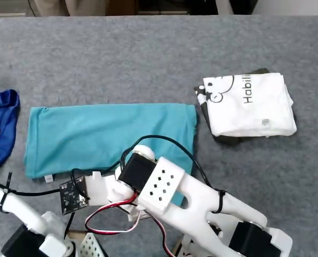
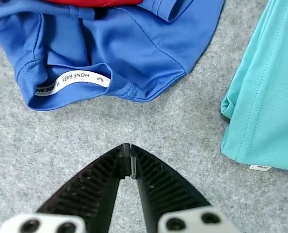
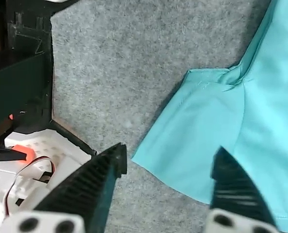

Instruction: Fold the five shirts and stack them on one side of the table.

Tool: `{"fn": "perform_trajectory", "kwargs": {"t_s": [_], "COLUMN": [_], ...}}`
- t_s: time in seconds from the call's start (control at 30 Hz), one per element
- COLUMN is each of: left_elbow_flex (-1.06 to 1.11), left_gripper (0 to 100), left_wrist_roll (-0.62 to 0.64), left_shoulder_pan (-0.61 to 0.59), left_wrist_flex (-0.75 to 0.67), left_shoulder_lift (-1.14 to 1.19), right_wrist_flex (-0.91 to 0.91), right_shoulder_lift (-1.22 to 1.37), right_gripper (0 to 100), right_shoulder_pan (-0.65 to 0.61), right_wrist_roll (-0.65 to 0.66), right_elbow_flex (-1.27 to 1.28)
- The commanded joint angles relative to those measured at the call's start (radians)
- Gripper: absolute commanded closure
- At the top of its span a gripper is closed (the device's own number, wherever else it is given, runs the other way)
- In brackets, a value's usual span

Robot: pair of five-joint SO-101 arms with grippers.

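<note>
Bench: grey and fuzzy, carrying all the shirts.
Teal shirt: lies flat as a long band across the middle of the bench. The high view shows most of its outline, while my wrist views catch just its edges.
My right arm: reaches from the near right corner across the teal shirt's near edge and hides part of it from above.
White shirt: folded, on the right side of the bench, well apart from the teal one.
Dark shirt: lies under the white one with a thin rim peeking out.
Blue shirt: crumpled at the left edge. My left wrist view shows its neck label.
Red cloth: a strip lying on the blue shirt, seen from my left wrist.
Left jaws: pressed together, tips touching, over bare bench between the blue and teal shirts.
Right jaws: spread wide, holding nothing, one over bare bench and the other over the teal shirt's edge.
Teal shirt's tag: small and white, at the corner nearest my left jaws.
</note>
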Motion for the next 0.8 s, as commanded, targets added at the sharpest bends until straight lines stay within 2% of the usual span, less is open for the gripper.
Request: {"fn": "perform_trajectory", "kwargs": {"t_s": [0.0, 0.03, 0.1, 0.13, 0.27, 0.33, 0.37, 0.43, 0.47, 0.5, 0.53, 0.57, 0.6, 0.77], "left_elbow_flex": [-0.041, -0.041, -0.041, -0.041, -0.041, -0.041, -0.041, -0.041, -0.041, -0.041, -0.041, -0.041, -0.041, -0.035], "left_gripper": [98, 98, 98, 98, 98, 98, 98, 98, 98, 98, 98, 98, 98, 98], "left_wrist_roll": [0.009, 0.009, 0.009, 0.009, 0.009, 0.009, 0.009, 0.009, 0.009, 0.009, 0.009, 0.009, 0.009, 0.009], "left_shoulder_pan": [0.012, 0.012, 0.012, 0.012, 0.012, 0.011, 0.009, 0.008, 0.008, 0.008, 0.009, 0.009, 0.009, 0.006], "left_wrist_flex": [0.006, 0.006, 0.006, 0.006, 0.006, 0.006, 0.006, 0.006, 0.006, 0.006, 0.006, 0.006, 0.006, 0.006], "left_shoulder_lift": [-0.024, -0.024, -0.024, -0.024, -0.024, -0.024, -0.024, -0.024, -0.024, -0.024, -0.024, -0.024, -0.024, -0.024], "right_wrist_flex": [0.021, 0.021, 0.009, -0.002, -0.008, -0.005, -0.005, 0.0, 0.014, 0.018, 0.011, -0.009, -0.015, -0.015], "right_shoulder_lift": [-0.019, -0.022, -0.018, -0.019, -0.021, -0.019, -0.019, -0.019, -0.019, -0.019, -0.024, -0.024, -0.022, -0.019], "right_gripper": [52.1, 64.0, 99.1, 98.4, 61.2, 47.8, 44.8, 47.5, 54.2, 67.2, 85.7, 99.8, 95.9, 38.9], "right_shoulder_pan": [0.012, 0.012, 0.015, 0.019, 0.056, 0.056, 0.056, 0.056, 0.054, 0.047, 0.044, 0.047, 0.048, 0.056], "right_wrist_roll": [-0.002, 0.015, 0.014, 0.008, -0.046, -0.044, -0.044, -0.041, -0.014, 0.017, 0.021, 0.006, -0.011, -0.032], "right_elbow_flex": [0.004, 0.013, 0.016, 0.022, 0.016, 0.021, 0.021, 0.025, 0.036, 0.047, 0.054, 0.053, 0.051, 0.048]}}
